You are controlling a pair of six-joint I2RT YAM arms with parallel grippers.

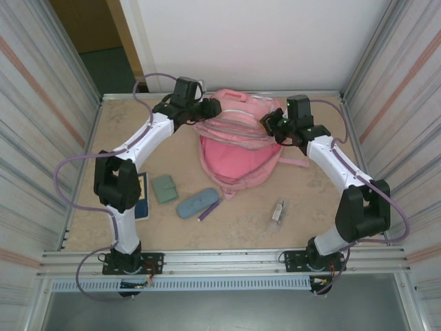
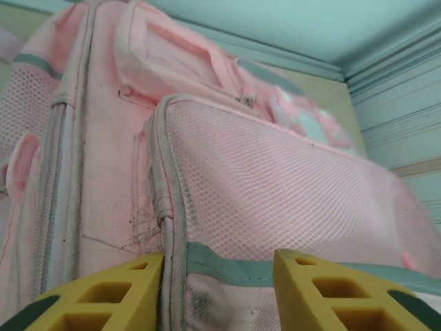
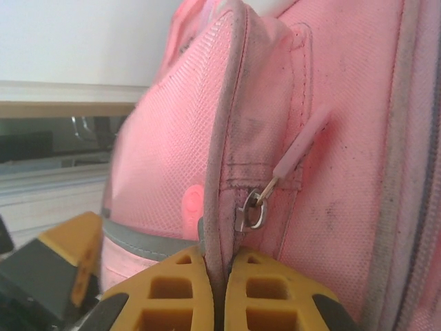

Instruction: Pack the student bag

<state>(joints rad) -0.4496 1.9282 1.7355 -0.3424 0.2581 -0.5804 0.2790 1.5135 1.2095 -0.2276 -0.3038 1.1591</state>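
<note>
The student bag [image 1: 238,155] lies at the far middle of the table [image 1: 324,207], between the two arms. The left gripper [image 1: 210,109] is at its left upper side; seen from the left wrist, the yellow fingers [image 2: 124,289] stand apart astride the piped edge of a mesh pocket [image 2: 275,186], and I cannot tell whether they press on it. The right gripper [image 3: 219,258] is clamped tight on a grey-piped seam of the bag, just below a metal zipper pull [image 3: 251,210]. Nearer the arm bases lie a green case [image 1: 165,187], a blue-grey pouch [image 1: 198,203] and a small clear packet [image 1: 278,212], all apart from the bag
</note>
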